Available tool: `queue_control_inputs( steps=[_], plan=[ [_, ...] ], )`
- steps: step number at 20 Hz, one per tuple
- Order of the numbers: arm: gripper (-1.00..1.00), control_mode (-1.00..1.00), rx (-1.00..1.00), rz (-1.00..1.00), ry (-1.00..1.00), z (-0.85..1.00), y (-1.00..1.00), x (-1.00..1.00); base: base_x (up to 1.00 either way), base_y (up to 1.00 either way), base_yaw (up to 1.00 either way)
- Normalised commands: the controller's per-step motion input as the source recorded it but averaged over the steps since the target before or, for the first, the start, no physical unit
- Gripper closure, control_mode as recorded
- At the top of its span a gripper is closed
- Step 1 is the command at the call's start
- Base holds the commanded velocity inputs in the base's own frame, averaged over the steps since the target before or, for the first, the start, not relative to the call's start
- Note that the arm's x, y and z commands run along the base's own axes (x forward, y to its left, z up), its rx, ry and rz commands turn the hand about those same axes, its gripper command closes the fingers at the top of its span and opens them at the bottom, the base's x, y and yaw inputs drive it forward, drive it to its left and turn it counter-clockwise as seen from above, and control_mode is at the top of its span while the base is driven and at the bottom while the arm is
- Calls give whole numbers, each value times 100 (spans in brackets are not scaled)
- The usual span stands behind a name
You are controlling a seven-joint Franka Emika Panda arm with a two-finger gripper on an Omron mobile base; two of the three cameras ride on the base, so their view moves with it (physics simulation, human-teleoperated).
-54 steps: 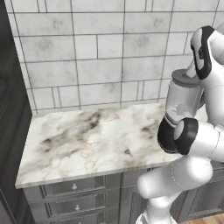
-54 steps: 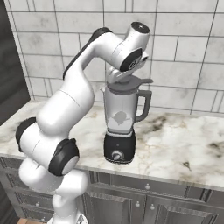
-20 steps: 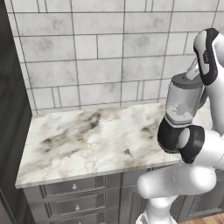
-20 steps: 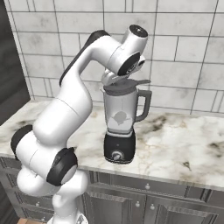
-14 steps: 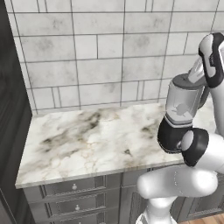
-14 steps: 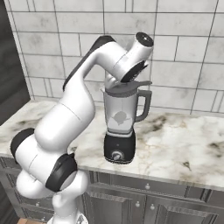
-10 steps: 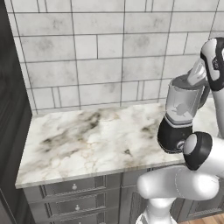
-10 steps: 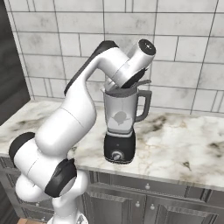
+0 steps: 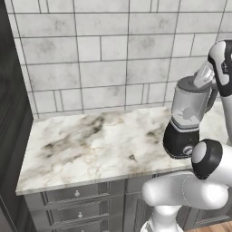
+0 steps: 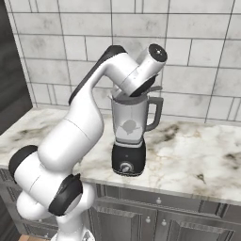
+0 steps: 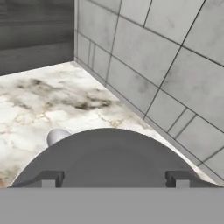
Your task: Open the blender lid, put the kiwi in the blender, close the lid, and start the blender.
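Closest in the hand view, the two small dark finger tips of the gripper (image 11: 113, 178) stand wide apart, one at each side of the dark grey round blender lid (image 11: 107, 159), whose broad domed top lies between them; the jaws are spread open and whether the pads touch the lid's rim cannot be told. Beyond the lid's left edge a small pale grey rounded shape (image 11: 57, 136) sits low against the counter, too unclear to name. In the right base view the white arm with dark joints bends up from the lower left and over, its hand tilted down onto the top of the blender (image 10: 130, 136), a clear tapered jar with a dark grey side handle on a black rounded base with a round front knob. The lid (image 10: 126, 97) sits on the jar's mouth, mostly covered by the hand. The blender stands upright on the white and brown veined marble counter (image 10: 197, 157), near its front edge, above grey drawer fronts with small round knobs (image 10: 158, 201). In the left base view the same blender (image 9: 186, 118) stands at the counter's right end, with the arm's dark elbow joint in front of its base. Behind everything rises a wall of pale grey rectangular tiles (image 9: 104, 54), and a dark tall cabinet (image 9: 10, 122) closes the counter's left end.
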Motion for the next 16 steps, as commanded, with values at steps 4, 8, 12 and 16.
queue_control_inputs(
  steps=[4,8,12,16],
  plan=[
    [100,-100,0,0,0,37,0,0,0,0,0],
    [100,-100,1,0,1,12,-6,0,0,0,0],
    [100,-100,6,1,0,-9,-31,0,0,0,0],
    [100,-100,1,1,0,-7,-28,0,0,0,0]
  ],
)
